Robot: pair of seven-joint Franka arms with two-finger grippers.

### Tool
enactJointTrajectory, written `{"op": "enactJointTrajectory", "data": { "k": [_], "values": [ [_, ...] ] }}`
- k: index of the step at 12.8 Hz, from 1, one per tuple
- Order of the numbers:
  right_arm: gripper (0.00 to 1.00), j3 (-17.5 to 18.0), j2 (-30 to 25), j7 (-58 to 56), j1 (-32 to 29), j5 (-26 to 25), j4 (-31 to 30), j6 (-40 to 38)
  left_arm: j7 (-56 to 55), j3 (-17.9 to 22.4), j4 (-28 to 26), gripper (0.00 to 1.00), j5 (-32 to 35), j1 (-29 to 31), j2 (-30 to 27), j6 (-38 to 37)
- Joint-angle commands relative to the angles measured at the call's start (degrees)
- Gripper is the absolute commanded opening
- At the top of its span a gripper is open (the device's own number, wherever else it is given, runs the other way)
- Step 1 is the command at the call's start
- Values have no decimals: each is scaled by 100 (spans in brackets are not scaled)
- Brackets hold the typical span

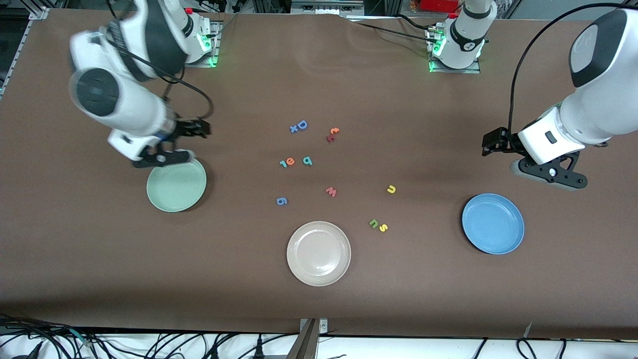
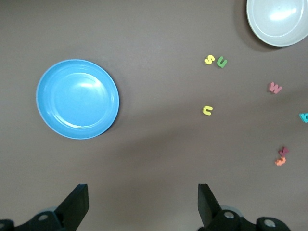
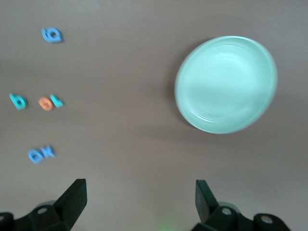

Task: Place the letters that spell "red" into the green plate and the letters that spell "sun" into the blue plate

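The teal "r", orange "e" and teal "d" lie in a row mid-table. The right wrist view shows the "e" too. The yellow "u" lies alone; the olive "n" and yellow "s" lie side by side, nearer the front camera. My right gripper hangs open and empty over the farther rim of the green plate. My left gripper hangs open and empty over bare table beside the blue plate.
A beige-white plate sits nearest the front camera, mid-table. Other loose letters lie around: a blue "D" with a small "x", an orange "t", a pink "w" and a blue "g".
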Motion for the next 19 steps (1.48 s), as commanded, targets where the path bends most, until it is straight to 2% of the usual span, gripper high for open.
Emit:
{"op": "enactJointTrajectory", "data": {
  "k": [1,4,7,11,13,15,17,19],
  "values": [
    [100,-66,350,1509,617,53,63,494,64,488,-923,100,-227,-462,-476,641],
    [100,-57,781,2892,856,70,54,996,-243,866,-1511,100,-227,-1015,-485,1255],
    [99,-57,1237,4735,1119,429,63,1697,-1085,876,-2030,100,-201,-1402,-354,2063],
    [96,-75,2020,7173,1620,352,72,2998,-1641,885,-2251,99,-157,-1921,243,3039],
    [91,-84,2205,7457,1752,343,54,3299,-1624,1024,-2251,99,-140,-2237,647,3418],
    [72,-84,2311,7527,1788,351,54,3344,-1554,1113,-2243,99,-113,-2457,973,3717],
    [65,-84,2477,7546,1893,351,10,3493,-1466,1113,-2234,97,480,-2563,1210,4024],
    [65,-84,2575,7554,1955,360,-34,3668,-1457,1139,-2243,93,1054,-2590,1404,4341]
  ]
}}
